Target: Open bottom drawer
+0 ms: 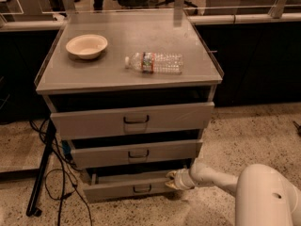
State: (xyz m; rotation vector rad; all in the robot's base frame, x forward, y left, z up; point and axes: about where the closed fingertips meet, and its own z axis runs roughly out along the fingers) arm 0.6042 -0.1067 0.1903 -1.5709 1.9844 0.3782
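A grey metal cabinet holds three drawers, each pulled out a little. The bottom drawer (122,186) is the lowest and narrowest front, with a small dark centre handle (141,189). It stands slightly out, with a dark gap above it. My gripper (172,180) is at the right end of that drawer front, touching or gripping its upper right edge. The white arm (216,178) reaches in from the lower right.
On the cabinet top (127,72) lie a cream bowl (86,46) and a plastic water bottle (154,62) on its side. A black stand leg (40,175) and cables (59,173) sit on the speckled floor at left. Dark counters run behind.
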